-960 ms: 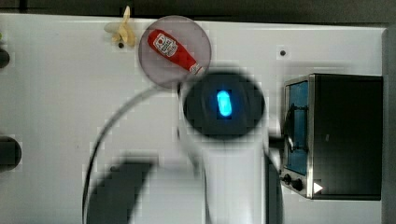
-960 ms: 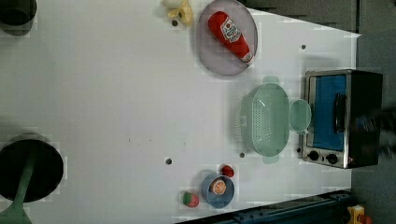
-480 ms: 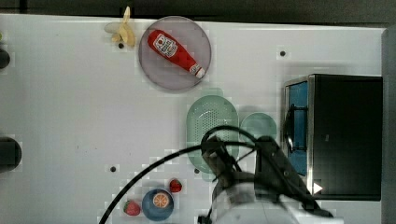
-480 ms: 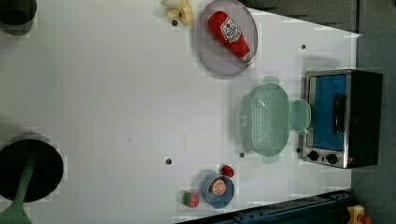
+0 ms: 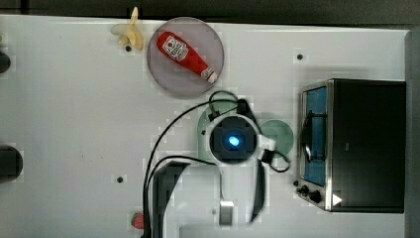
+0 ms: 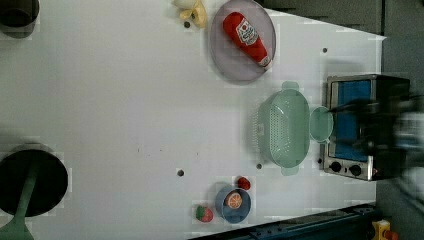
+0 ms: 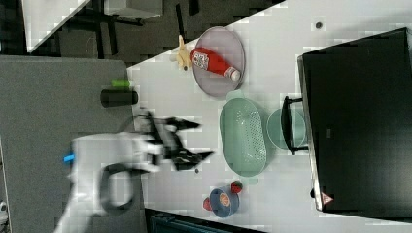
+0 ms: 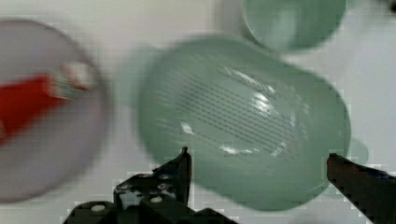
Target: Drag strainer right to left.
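Observation:
The strainer (image 6: 282,127) is a pale green oval basket with a patch of small holes, standing on the white table just left of the small green cup (image 6: 321,124) in the left view. My gripper (image 8: 258,155) hangs open above it, and in the wrist view its two black fingers (image 8: 183,163) stand either side of the strainer (image 8: 243,121). Nothing is held. In the top view my wrist covers most of the strainer (image 5: 203,126). The right view shows the gripper (image 7: 197,141) open, off the strainer's (image 7: 243,137) left in the right view.
A toaster oven (image 6: 357,125) stands beyond the cup. A grey plate (image 6: 242,42) carries a red ketchup bottle (image 6: 247,35), with a banana (image 6: 192,10) beside it. A blue bowl (image 6: 232,202), a strawberry (image 6: 203,214) and a black round object (image 6: 30,180) sit along the left view's bottom.
In the top view my arm has come down over the strainer. The strainer and cup have stayed where they were.

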